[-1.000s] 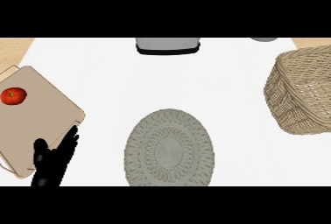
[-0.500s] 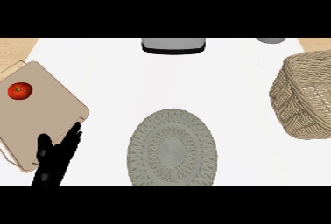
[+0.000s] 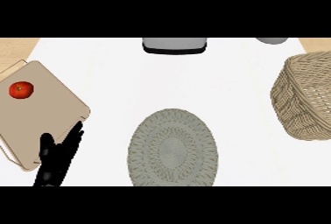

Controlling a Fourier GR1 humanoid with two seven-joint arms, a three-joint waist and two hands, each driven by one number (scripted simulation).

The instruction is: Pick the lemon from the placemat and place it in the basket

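Observation:
The woven grey oval placemat (image 3: 172,148) lies at the lower middle of the counter, and nothing rests on it. No lemon shows anywhere in the head view. A wicker basket (image 3: 305,96) stands at the right edge, partly cut off by the frame. My left hand (image 3: 57,158) sits at the lower left with its fingers straight and pointing up, over the corner of the cutting board. My right hand does not appear.
A tan cutting board (image 3: 39,109) lies at the left with a red tomato (image 3: 21,89) on it. A grey and black appliance (image 3: 174,45) stands at the back middle. A grey object (image 3: 271,40) peeks in at the back right.
The whole scene has drifted slightly right and tilted in the view, as from a head shift. My left hand stays open at the lower left.

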